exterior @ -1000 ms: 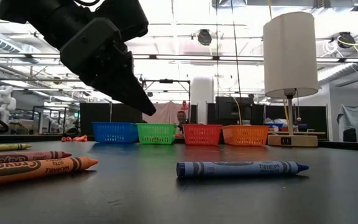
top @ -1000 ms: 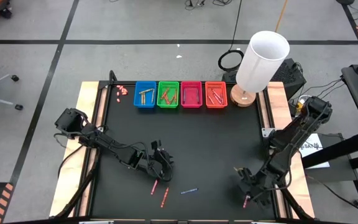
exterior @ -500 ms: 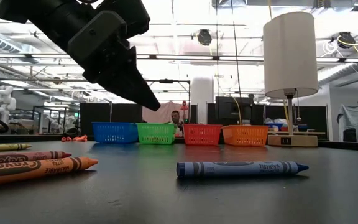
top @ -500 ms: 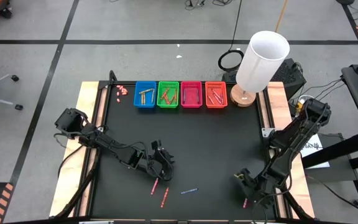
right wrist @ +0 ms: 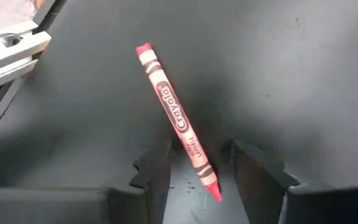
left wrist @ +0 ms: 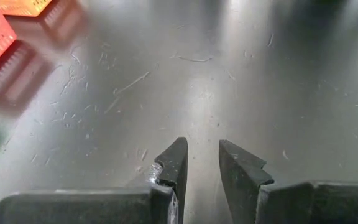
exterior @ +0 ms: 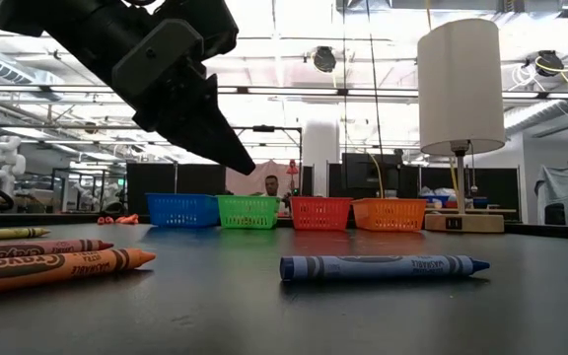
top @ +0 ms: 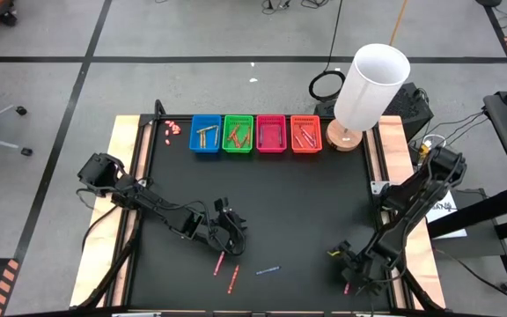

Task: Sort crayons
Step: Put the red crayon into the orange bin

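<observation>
Slid a touch lower-left since a second ago: right gripper [top: 352, 280], bottom right of the high view, jaws open and straddling a thin red paper-wrapped crayon [right wrist: 176, 120] flat on the black table [top: 306, 207]. Left gripper [top: 228, 236] parked lower left of centre, jaws slightly apart, holding nothing. Blue crayon [exterior: 383, 266] lying lower centre.

A black table top [top: 306, 211] is carrying four baskets [top: 255, 134] in a row along its far edge. A lamp [top: 370, 88] is standing beside that row. Crayons [top: 228, 269] are lying loose well apart from the baskets, near the opposite edge.
</observation>
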Controlling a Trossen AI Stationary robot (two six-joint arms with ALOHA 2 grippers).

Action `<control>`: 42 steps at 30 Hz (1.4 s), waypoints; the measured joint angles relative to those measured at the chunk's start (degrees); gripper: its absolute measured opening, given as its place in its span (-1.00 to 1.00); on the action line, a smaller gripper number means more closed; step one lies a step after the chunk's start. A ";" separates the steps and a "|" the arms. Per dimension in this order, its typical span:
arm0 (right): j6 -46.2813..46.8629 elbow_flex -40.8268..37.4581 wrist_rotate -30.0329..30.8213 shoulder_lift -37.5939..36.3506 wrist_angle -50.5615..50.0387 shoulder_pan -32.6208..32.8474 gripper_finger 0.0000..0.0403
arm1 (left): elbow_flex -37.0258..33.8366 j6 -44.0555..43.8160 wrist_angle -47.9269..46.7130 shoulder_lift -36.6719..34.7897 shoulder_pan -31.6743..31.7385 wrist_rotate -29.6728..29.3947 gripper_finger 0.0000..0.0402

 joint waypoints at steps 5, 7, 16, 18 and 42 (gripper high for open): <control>-0.18 0.22 0.12 2.01 0.24 0.02 -0.30 | 0.00 0.04 -0.02 0.00 0.00 -0.02 -0.56; -0.18 0.20 0.31 2.12 0.24 0.02 -0.34 | 0.00 0.04 -0.04 0.00 0.00 -0.01 -0.56; 0.04 0.02 0.63 2.23 1.11 0.00 -0.77 | 0.00 0.05 -0.09 0.00 0.00 -0.02 -0.56; 0.35 0.02 0.38 2.23 1.76 0.00 -0.89 | 0.00 0.04 -0.11 0.00 -0.01 -0.01 -0.56; 9.97 7.35 21.55 2.25 11.52 -1.32 -0.99 | 0.00 -1.39 -0.15 0.00 -0.04 0.00 -0.56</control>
